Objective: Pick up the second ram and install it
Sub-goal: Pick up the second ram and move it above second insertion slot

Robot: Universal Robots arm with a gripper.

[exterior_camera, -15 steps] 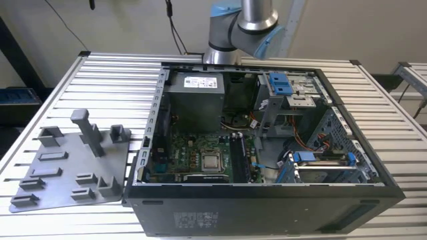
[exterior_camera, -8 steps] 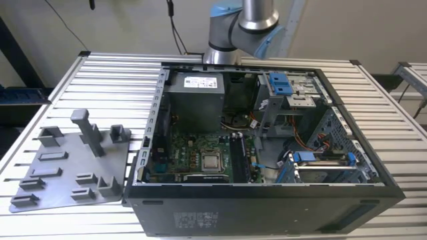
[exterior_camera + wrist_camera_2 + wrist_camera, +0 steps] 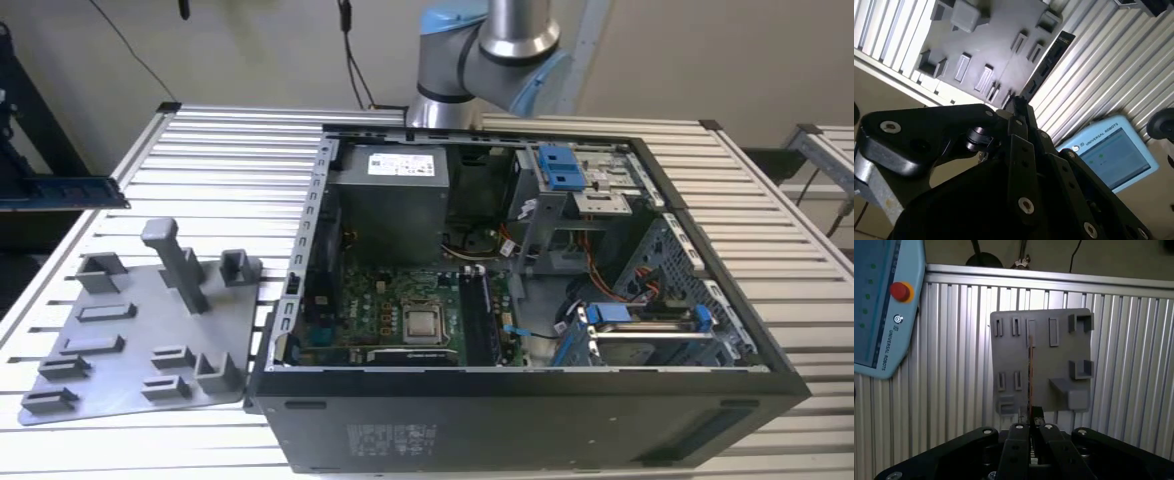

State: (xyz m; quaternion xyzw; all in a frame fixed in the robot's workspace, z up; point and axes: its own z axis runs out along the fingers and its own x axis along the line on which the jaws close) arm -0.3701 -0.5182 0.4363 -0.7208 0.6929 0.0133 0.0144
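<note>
In both wrist views my gripper (image 3: 1030, 416) (image 3: 1017, 103) is shut on the second ram, high above the table. The ram (image 3: 1049, 62) is a long dark stick reaching out from the fingertips. In the first wrist view the ram (image 3: 1030, 371) shows edge-on as a thin line. Below it lies the grey holder tray (image 3: 1041, 367) (image 3: 1004, 35) with its slots and upright posts. In the exterior view the tray (image 3: 127, 350) sits on the slatted table, to the left of the open computer case (image 3: 534, 410). The motherboard (image 3: 400, 300) lies exposed inside the case.
A teach pendant (image 3: 1114, 155) (image 3: 879, 305) lies on the slatted table beyond the tray. Inside the case are a power supply (image 3: 400, 190) and blue drive brackets (image 3: 567, 170). The arm's column (image 3: 514, 40) rises behind the case.
</note>
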